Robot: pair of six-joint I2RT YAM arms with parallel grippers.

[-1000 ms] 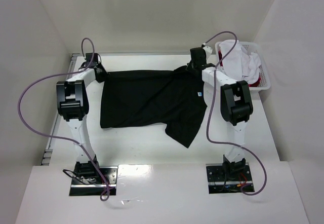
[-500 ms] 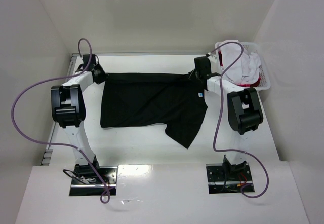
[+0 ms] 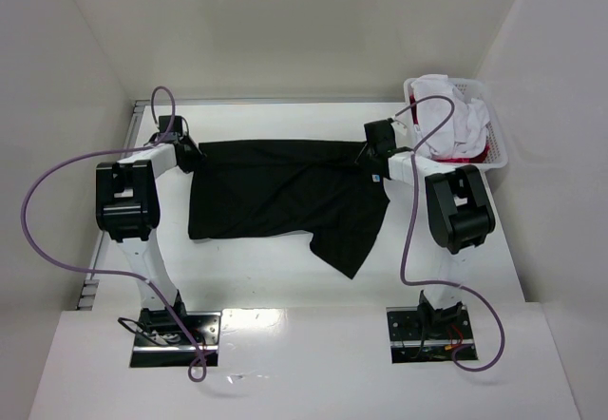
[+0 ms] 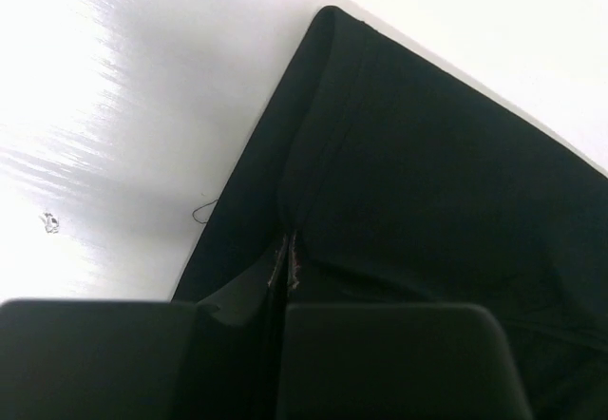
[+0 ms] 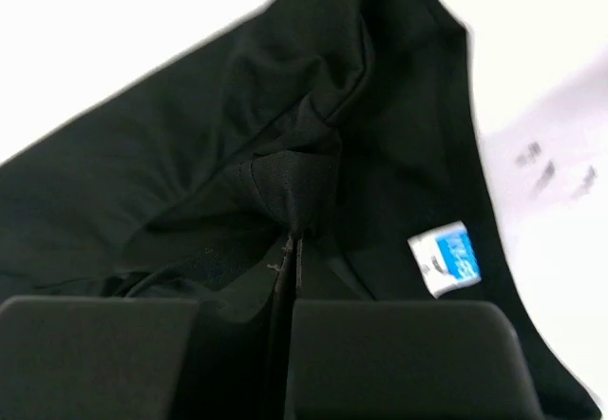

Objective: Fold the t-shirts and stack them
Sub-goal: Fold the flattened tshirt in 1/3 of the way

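Both claws pinch the black t-shirt, which is spread out on the tabletop.
Top view: black t-shirt [image 3: 275,197] lies flat mid-tabletop [image 3: 275,273], one sleeve toward the bases. Left claw [image 3: 190,152] is at its far-left corner, right claw [image 3: 369,154] at its far-right. White and red t-shirts [image 3: 454,121] are heaped in the basket [image 3: 496,154]. Left wrist: jaws closed on a cloth fold, loose thread [image 4: 201,214] at the hem. Right wrist only: jaws clamped on bunched cloth, blue label [image 5: 446,258] beside them.

The basket [image 3: 498,152] blocks the table's [image 3: 256,268] far right corner; open room runs along the near edge, short of the black t-shirt [image 3: 275,187].
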